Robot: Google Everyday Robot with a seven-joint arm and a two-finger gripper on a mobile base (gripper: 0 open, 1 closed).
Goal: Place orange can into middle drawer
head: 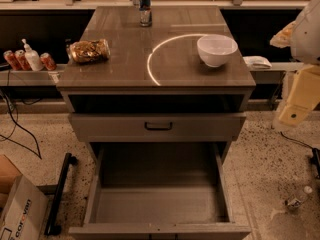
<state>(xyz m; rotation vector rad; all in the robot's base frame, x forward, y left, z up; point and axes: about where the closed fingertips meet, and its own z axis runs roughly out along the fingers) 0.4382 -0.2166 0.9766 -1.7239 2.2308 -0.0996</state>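
The orange can lies on its side at the left of the cabinet top, shiny and crinkled. The middle drawer is pulled fully open at the bottom front, a deep grey-brown box with nothing in it. My gripper is at the far right edge, above the height of the cabinet top, well to the right of the can and apart from it. The arm rises above it, beside the cabinet's right side.
A white bowl stands at the top's right, and a slim blue-and-silver can at the back. A shallower drawer with a black handle sits slightly open above. Red cans and a pump bottle stand left. A cardboard box sits on the floor.
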